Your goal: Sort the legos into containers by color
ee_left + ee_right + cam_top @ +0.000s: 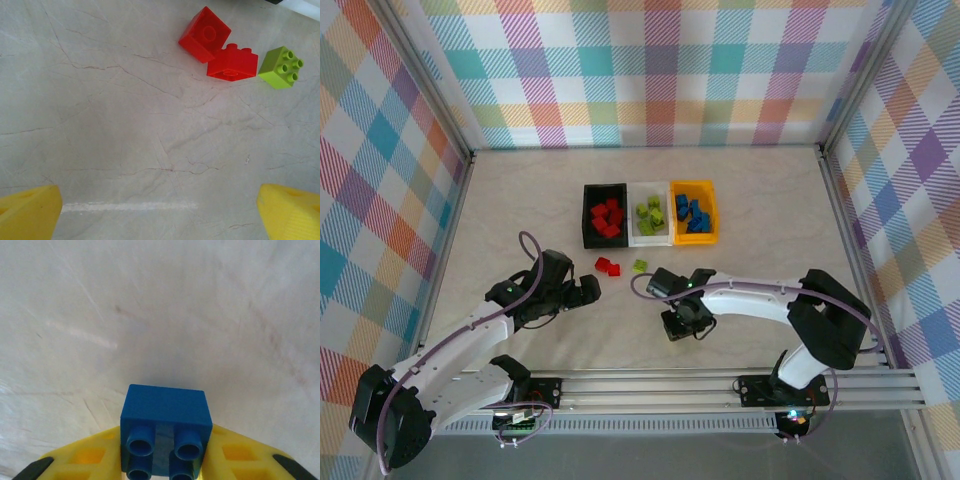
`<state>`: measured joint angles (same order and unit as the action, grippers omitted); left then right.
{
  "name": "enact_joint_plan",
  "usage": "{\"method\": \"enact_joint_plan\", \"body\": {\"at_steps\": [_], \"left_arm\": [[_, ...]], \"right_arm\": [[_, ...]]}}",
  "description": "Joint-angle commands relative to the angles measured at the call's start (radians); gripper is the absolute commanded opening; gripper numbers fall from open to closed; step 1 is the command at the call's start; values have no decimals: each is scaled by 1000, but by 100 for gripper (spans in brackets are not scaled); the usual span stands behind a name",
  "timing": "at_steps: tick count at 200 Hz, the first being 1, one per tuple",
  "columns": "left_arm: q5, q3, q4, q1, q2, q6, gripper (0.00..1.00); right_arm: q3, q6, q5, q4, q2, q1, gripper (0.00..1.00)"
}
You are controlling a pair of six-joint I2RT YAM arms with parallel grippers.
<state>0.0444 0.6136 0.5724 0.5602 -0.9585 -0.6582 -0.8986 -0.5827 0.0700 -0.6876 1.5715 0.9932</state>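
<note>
Bright, even light on the pale surface (750,200). Left wrist view is sharp, one thin glare streak low down. Right wrist view goes soft and hazy, dark shadow just behind the blue brick (165,407).

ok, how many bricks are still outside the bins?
4. Two red bricks touching and a lime green brick beside them, on the table near the bins; a blue brick between the right gripper's fingers. More may be hidden from view.

Bare table (520,200) either side; loose legos (608,266) lie just before the containers (650,240).
</note>
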Motion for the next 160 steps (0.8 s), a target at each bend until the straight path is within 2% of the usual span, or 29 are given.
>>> {"method": "enact_joint_plan", "body": {"at_steps": [1,30,54,106,128,141,160], "left_arm": [[-6,2,-6,-16,-5,12,100],[-5,8,-6,-16,-7,15,100],[-6,9,-6,-17,-13,14,100],[-11,22,-13,-17,-36,18,100],[-14,34,-13,-19,-54,25,100],[-13,40,-11,-19,-63,32,100],[-15,50,-15,-22,-79,42,100]], "right_arm": [[-80,83,18,10,-59,-110,33],[-218,183,45,24,-66,-299,32],[-361,197,25,71,37,-433,32],[-691,181,80,47,349,-545,34],[-779,164,80,19,429,-573,36],[-807,157,73,18,453,-582,40],[-846,158,40,11,472,-587,58]]}}
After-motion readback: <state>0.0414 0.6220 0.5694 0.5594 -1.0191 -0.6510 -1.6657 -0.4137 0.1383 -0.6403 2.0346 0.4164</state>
